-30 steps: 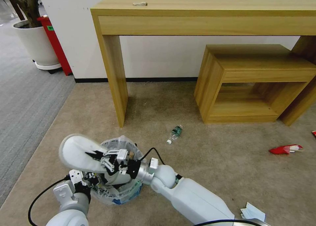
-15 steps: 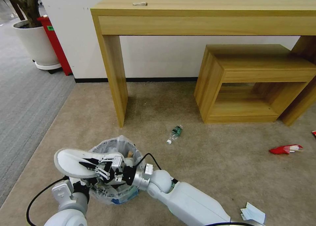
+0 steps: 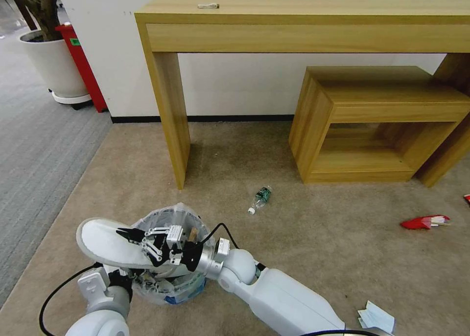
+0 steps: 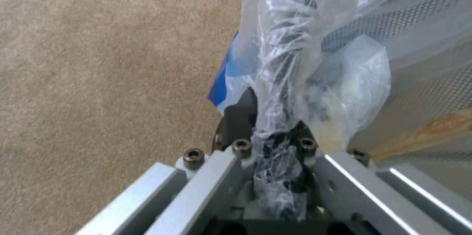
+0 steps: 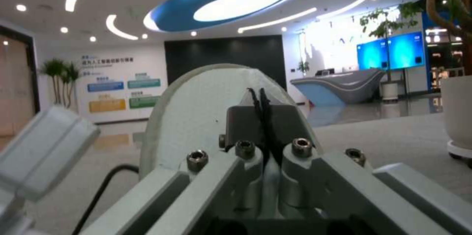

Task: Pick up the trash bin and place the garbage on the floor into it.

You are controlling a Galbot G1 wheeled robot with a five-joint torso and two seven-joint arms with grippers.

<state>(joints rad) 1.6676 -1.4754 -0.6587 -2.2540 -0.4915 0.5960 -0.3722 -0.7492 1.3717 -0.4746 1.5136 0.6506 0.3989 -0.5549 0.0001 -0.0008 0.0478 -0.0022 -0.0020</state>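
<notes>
Slipper held above bin mouth, not yet released.

Head view: right hand (image 3: pixel 128 236) clamped on white slipper (image 3: pixel 105 240); over the last second it swung a little but is still held raised above the trash bin (image 3: pixel 171 282) rim, so the drop looks close. Bottle (image 3: pixel 260 198) and red wrapper (image 3: pixel 425 222) remain on floor (image 3: pixel 313 238).
Left wrist view: left hand (image 4: pixel 275 176) closed on the bin's bag-covered rim, holding it.
Right wrist view: fingers (image 5: pixel 260 117) together on the slipper.

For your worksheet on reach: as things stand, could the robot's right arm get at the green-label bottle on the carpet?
Probably not yet: the right gripper is shut on a white slipper above the trash bin. The bottle itself lies unobstructed on open carpet.
</notes>
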